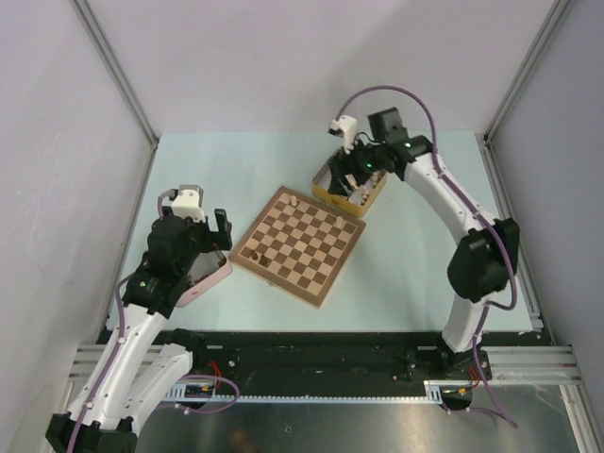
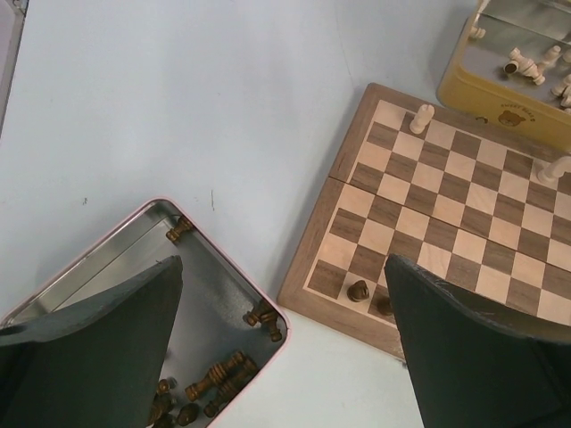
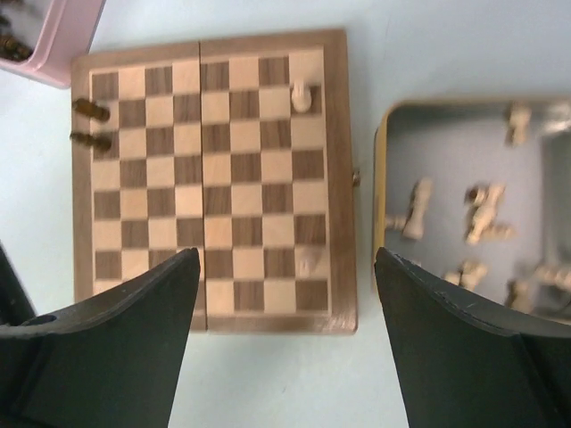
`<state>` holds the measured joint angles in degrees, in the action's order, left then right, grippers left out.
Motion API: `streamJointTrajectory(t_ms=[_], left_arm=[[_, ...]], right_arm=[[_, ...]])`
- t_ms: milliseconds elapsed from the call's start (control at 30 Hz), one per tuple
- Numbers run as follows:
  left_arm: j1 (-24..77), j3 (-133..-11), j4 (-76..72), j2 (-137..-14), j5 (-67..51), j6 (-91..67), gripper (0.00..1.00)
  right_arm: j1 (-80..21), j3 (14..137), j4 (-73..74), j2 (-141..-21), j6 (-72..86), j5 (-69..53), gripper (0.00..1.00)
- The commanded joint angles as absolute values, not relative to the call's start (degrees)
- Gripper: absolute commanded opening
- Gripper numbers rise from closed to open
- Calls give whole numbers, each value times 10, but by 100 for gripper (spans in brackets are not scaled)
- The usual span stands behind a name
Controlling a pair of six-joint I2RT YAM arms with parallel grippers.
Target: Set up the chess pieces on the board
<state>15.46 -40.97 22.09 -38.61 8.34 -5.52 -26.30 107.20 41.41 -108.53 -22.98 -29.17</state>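
Note:
The board lies tilted at mid-table. One pale piece stands on a square of its edge row nearest the yellow tin. A second pale piece stands further along that row. Two dark pieces stand side by side near the corner by the pink tin. My right gripper hovers open over the board's edge beside the yellow tin, nothing between its fingers. My left gripper is open above the pink tin's corner, holding nothing.
The yellow tin holds several loose pale pieces. The pink tin at the board's left holds several dark pieces lying on their sides. Grey walls and metal posts close in the pale blue table.

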Motion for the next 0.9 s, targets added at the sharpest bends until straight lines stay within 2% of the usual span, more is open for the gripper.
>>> streamJointTrajectory(t_ms=[0,233,333,433,733,800,867], left_arm=[[131,-406,197,-398,60,-55,100],[15,-424,200,-479,-27,-150,99],[-49,-431,219,-509,-54,-195,95],[-79,-435,257,-522,-25,-218,92],[-83,-418,321,-543,107,-271,82],[-83,-416,322,-568,127,-274,74],[-87,-420,321,-589,130,-278,71]], right_arm=[[-231,936,357,-981,-204,-376,84],[-164,804,293,-896,-189,-484,85],[-132,792,293,-892,-190,-537,86],[-127,792,305,-896,-199,-546,84],[-127,793,307,-910,-178,-554,83],[-128,793,308,-911,-179,-554,83],[-128,793,309,-911,-179,-553,83]])
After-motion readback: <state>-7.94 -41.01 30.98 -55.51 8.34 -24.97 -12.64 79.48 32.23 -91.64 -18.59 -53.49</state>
